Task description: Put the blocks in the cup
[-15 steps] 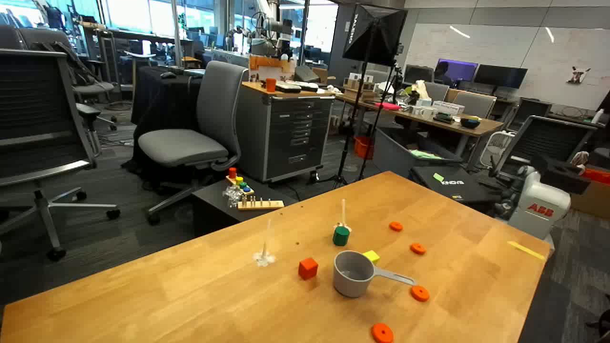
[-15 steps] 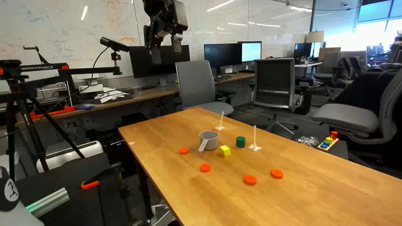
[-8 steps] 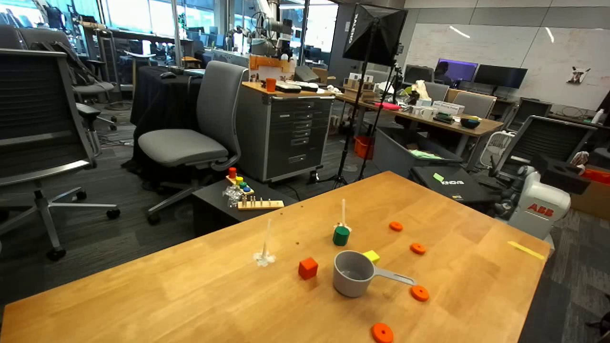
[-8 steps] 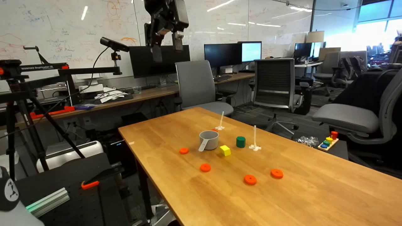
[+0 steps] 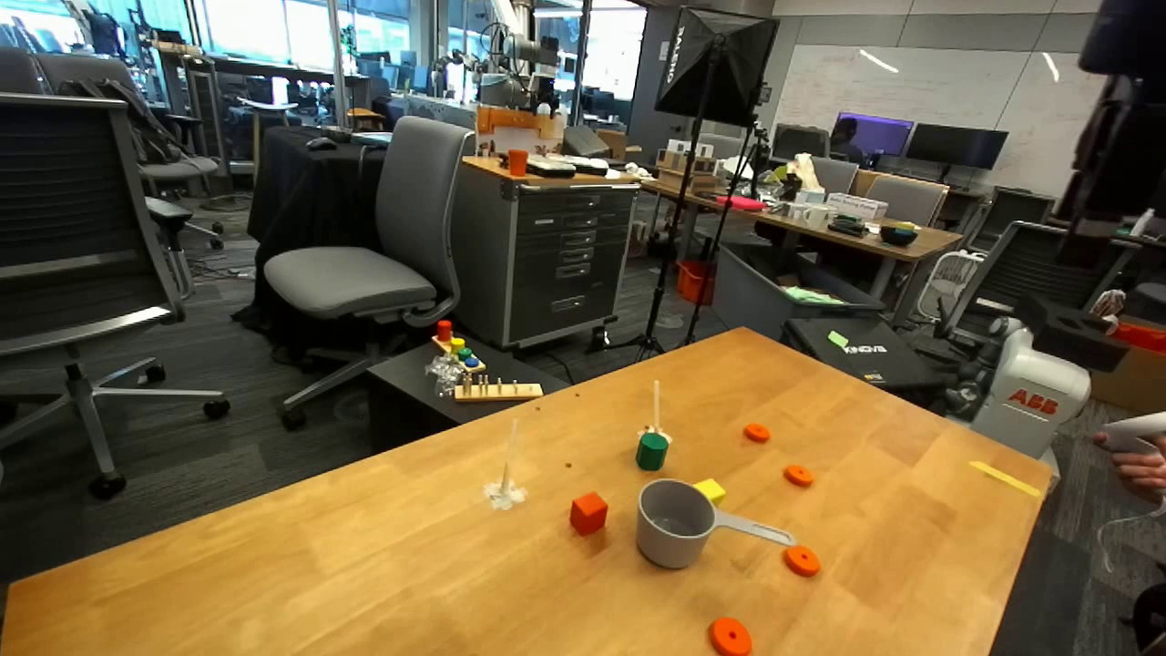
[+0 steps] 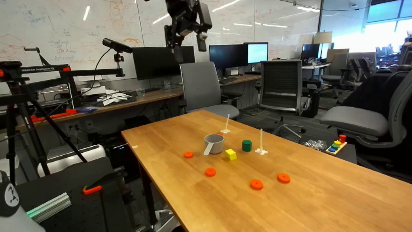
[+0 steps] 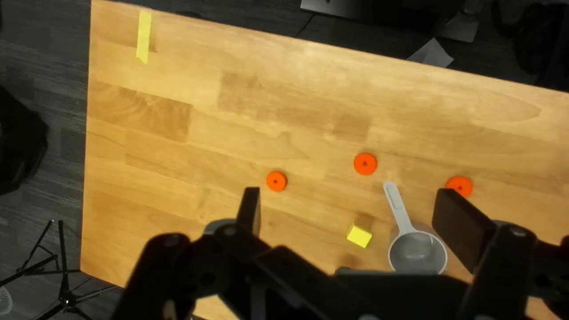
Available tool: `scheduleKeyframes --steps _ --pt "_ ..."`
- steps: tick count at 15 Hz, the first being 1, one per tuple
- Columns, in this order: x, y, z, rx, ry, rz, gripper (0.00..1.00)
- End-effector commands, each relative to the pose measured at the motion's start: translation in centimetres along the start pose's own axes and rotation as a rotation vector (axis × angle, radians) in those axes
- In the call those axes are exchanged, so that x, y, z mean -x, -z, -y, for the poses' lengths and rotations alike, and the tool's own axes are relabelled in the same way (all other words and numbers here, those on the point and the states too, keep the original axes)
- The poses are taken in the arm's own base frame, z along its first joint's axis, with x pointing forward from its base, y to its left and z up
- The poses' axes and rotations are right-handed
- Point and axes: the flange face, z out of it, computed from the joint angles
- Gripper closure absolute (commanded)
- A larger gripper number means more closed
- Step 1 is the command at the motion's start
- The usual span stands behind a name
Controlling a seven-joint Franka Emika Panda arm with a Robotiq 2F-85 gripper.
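- Jaws: spread wide with nothing gripped, hanging high above the tabletop [image 5: 319,565].
- Cup [image 5: 674,544]: upright, no block visible inside, well in from the visible edges; its handle [image 7: 399,212] points toward the long edge leading from the corner marked by yellow tape [image 7: 143,36].
- Yellow cube [image 7: 359,236]: just beside the cup, apart from it, on the side of the short edge at the taped corner. The red cube [image 5: 588,514] and green cylinder [image 5: 651,452] lie nearer the opposite long edge; the orange discs [image 5: 802,479], probably counted as blocks, lie scattered on the taped corner's side.
- Step in hand (judged): approach to a block, perhaps the yellow cube. Cube and cup both fall between the jaws in the wrist view; a narrower spread, aligned with flat cube faces, should keep either jaw off the cup, which may slide if nudged.
- Margins: room for approach seems greatest from the taped corner inward. Two white pegs [image 6: 261,140] stand near the opposite long edge, one near the green cylinder; crossings there call for a high lift.
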Motion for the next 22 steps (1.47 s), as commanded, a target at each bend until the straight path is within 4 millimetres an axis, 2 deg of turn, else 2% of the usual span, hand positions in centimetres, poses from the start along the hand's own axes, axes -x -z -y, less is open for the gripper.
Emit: scheduleKeyframes --steps 1,5,7,9,11,12,14,15,19,22 --pt "-7.7 1.0 -0.6 -0.052 0.02 -0.025 0.0" --pt "-13.7 0.8 -1.1 -0.257 0.041 -0.051 0.0" --pt "-15.9 -0.6 -1.5 -0.349 0.03 -0.035 0.0" --pt "-17.6 -3.0 -2.1 -0.364 -0.014 0.018 0.0" --pt "-18.3 -5.8 -2.0 -0.28 -0.106 0.103 0.0" --pt "-16.8 -4.9 -2.0 -0.32 -0.044 0.046 0.0" --pt "-17.7 -7.1 -2.1 -0.303 -0.08 0.089 0.0" --pt "-17.9 -7.4 -2.0 -0.299 -0.086 0.095 0.0" --pt "-18.2 -6.8 -1.8 -0.297 -0.093 0.096 0.0" --pt "-19.7 -10.0 -1.4 -0.294 -0.1 0.157 0.0"
